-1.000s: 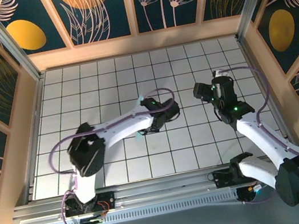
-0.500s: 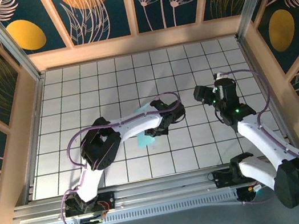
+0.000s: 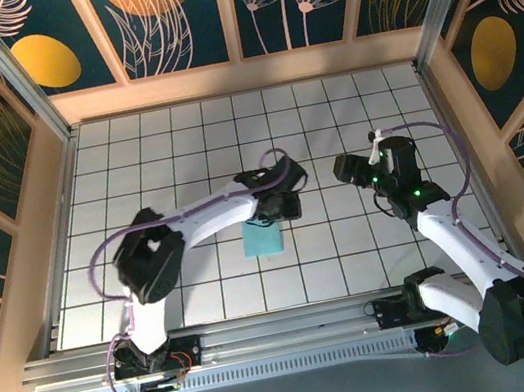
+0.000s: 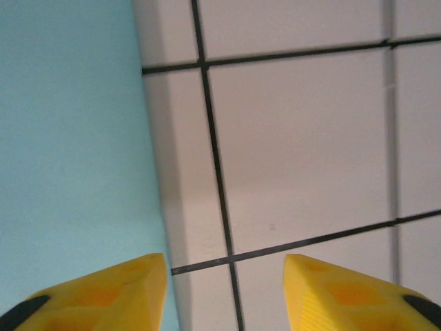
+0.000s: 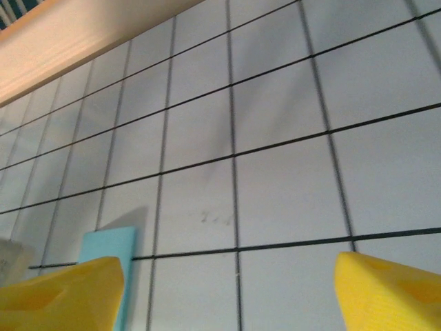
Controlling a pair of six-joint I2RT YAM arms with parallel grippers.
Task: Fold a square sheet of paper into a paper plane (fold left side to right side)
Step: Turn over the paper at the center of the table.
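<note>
Near the middle of the table [image 3: 133,158] lies the square sheet of paper [image 3: 262,238], with the left gripper [image 4: 224,276] open and empty at its edge. A bump could slide the light paper crooked. Farther right, the right gripper [image 5: 227,296] is open and empty too.

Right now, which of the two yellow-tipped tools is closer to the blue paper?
The left tool: it hovers right at the edge of the cyan paper, one yellow finger over the sheet. The right tool stands well off to the side.
</note>
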